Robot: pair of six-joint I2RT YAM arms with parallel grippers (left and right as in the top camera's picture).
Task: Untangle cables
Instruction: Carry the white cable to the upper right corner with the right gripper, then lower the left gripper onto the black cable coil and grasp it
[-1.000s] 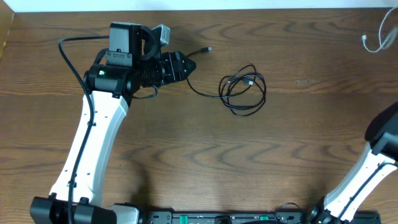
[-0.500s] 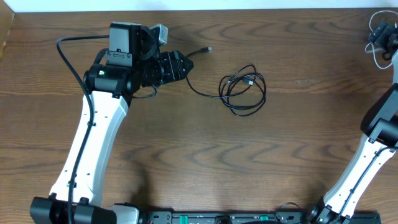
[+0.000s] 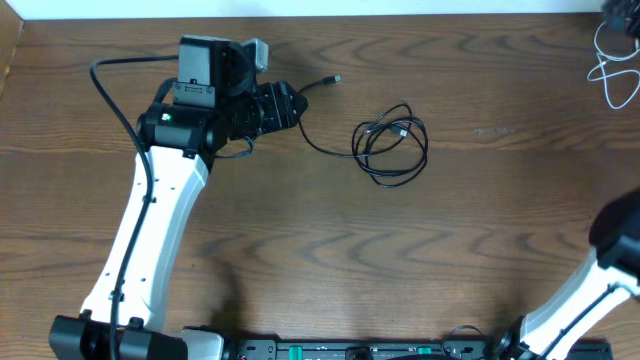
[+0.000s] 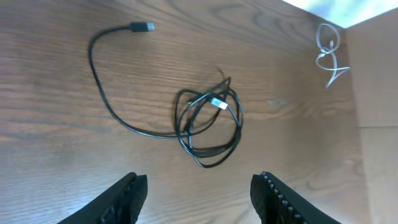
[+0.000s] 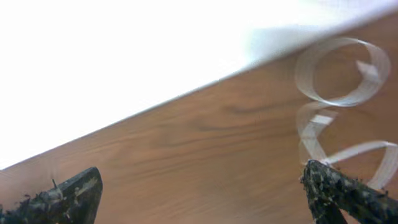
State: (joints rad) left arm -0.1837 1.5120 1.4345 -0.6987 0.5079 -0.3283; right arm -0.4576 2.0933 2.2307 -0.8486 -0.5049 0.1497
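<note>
The black cable [image 3: 392, 145] lies in a loose coil mid-table, and its tail runs left to a small plug [image 3: 335, 78]. My left gripper [image 3: 292, 105] hovers left of the coil, open and empty. From the left wrist, the coil [image 4: 208, 121] and plug [image 4: 142, 27] sit ahead of the open left gripper [image 4: 199, 199]. The white cable [image 3: 612, 65] lies looped at the far right corner. My right gripper [image 3: 614, 8] is just behind it at the frame's edge. In the right wrist view the right gripper [image 5: 205, 199] stands open, with the blurred white cable [image 5: 339, 81] by the right finger [image 5: 345, 196].
The brown wooden table [image 3: 300, 240] ends at a white back edge [image 3: 320, 8]. The left arm's white link [image 3: 150, 240] crosses the left side. The right arm [image 3: 610, 250] rises at the lower right. A black rail [image 3: 350, 350] runs along the front edge.
My right gripper has swung up to the far right corner over the white cable and has opened. The white cable's loops lie wider than before. The left arm has stayed put.
</note>
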